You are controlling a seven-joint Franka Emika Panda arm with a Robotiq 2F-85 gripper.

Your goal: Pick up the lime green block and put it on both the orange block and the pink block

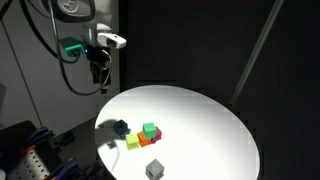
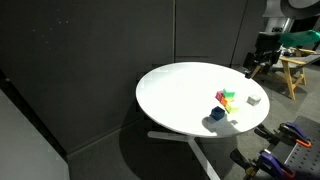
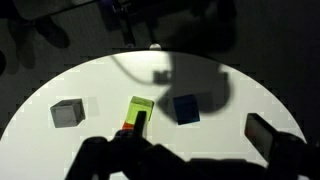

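The lime green block (image 1: 149, 129) sits in a tight cluster near the middle of the round white table (image 1: 210, 120). The pink block (image 1: 157, 134) touches it on one side and the orange block (image 1: 146, 141) lies beneath it. My gripper (image 1: 97, 68) hangs open and empty high above the table's far edge, well away from the cluster; it also shows in an exterior view (image 2: 262, 62). In the wrist view a yellowish-green cube (image 3: 139, 106) and a bit of orange (image 3: 127, 128) show behind one dark finger (image 3: 140, 120). The pink block is hidden there.
A paler yellow-green cube (image 1: 132, 142) adjoins the cluster. A dark blue cube (image 1: 121, 127) (image 3: 186, 109) and a grey cube (image 1: 153, 169) (image 3: 67, 113) lie apart from it. Black curtains surround the table; a wooden chair (image 2: 292, 72) is behind the arm.
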